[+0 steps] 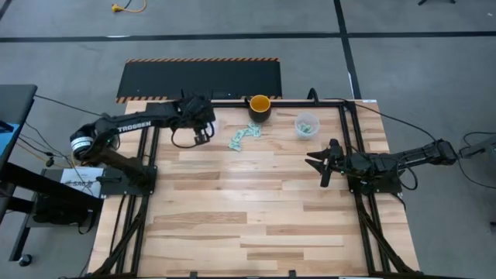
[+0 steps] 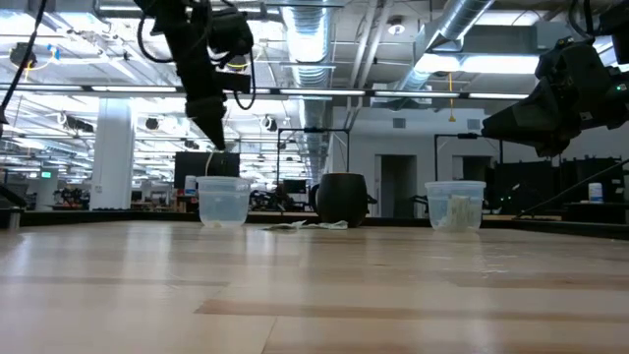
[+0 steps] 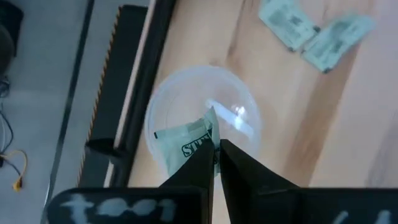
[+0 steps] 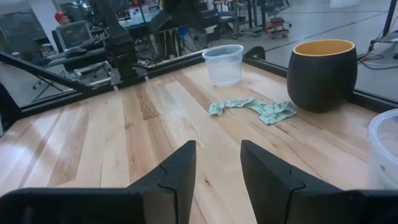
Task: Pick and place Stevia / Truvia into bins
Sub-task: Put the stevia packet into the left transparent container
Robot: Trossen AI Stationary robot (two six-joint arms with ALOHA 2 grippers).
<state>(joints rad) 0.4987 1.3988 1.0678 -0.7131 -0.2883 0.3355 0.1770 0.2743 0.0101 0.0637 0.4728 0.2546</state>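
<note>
High view: the left gripper [image 1: 203, 136] hangs over the far-left clear plastic cup [image 1: 211, 122] near the table's back edge, while the right gripper [image 1: 320, 164] waits well apart over the wooden table [image 1: 256, 217], its fingers parted and holding nothing. A loose heap of light green and white paper sachets [image 1: 242, 137] lies between the two clear cups, just in front of the dark cup with the yellow-orange inside [image 1: 260, 108]. The second clear cup [image 1: 307, 125] already holds sachets.

Low view: the left gripper [image 2: 214, 138] is raised above the left cup [image 2: 223, 201], a sachet [image 2: 208, 160] dangling from its tip. Let go from that height, so light a packet could drift and miss the rim.

Left wrist view: the fingers [image 3: 198, 171] are pinched tight on one corner of the green sachet [image 3: 186, 139], directly over the cup's mouth [image 3: 180, 99]. The paper might cling to a pad on release.

Right wrist view: nothing blocks the heap [image 4: 252, 109]; the dark cup [image 4: 322, 73] stands close beside it and could be knocked
</note>
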